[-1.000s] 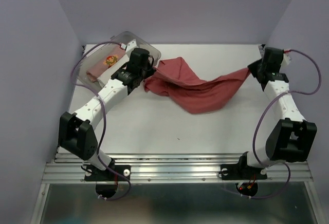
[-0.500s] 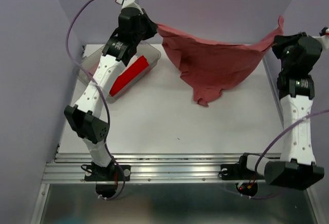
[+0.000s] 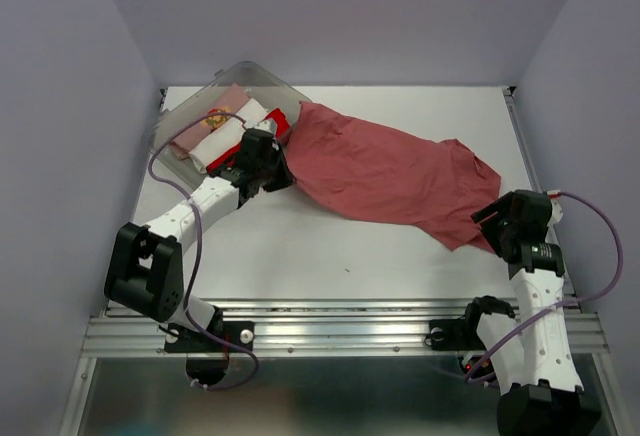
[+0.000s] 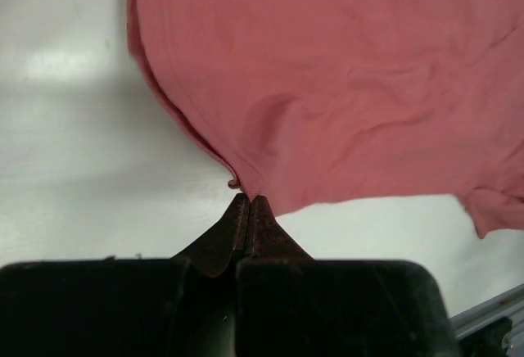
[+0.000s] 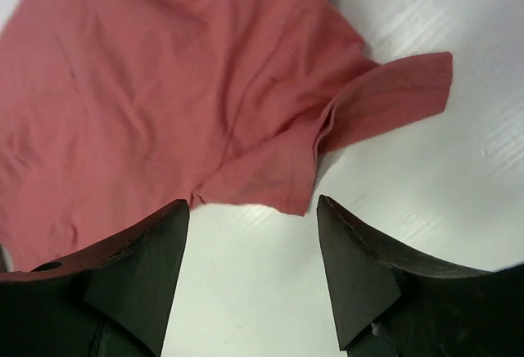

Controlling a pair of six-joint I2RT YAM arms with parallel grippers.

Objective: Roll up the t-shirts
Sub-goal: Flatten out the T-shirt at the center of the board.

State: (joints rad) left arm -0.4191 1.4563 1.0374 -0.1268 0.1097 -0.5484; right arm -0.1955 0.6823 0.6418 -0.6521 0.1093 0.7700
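The large brick-red t-shirt (image 3: 385, 171) lies spread across the table, from the tub to the right front, with its left edge still held up. My left gripper (image 3: 284, 176) is low at its left edge. In the left wrist view the left gripper (image 4: 248, 198) is shut, with the shirt's hem (image 4: 246, 181) pinched at its very tips. My right gripper (image 3: 490, 224) sits at the shirt's right front corner. There the right gripper (image 5: 252, 203) stands open and holds nothing, and the shirt (image 5: 164, 87) lies just ahead of it. Pale pink (image 3: 213, 116), white (image 3: 238, 128) and bright red (image 3: 226, 162) rolled t-shirts rest in the tub.
The clear plastic tub (image 3: 252, 68) stands at the back left corner, right behind my left arm. Purple walls close the table on the left, back and right. A metal rail (image 3: 340, 334) runs along the near edge.
Both arms came down from holding the brick-red shirt stretched in the air. It now lies mostly on the table, its left edge still held up. My right gripper has opened and let go of it.
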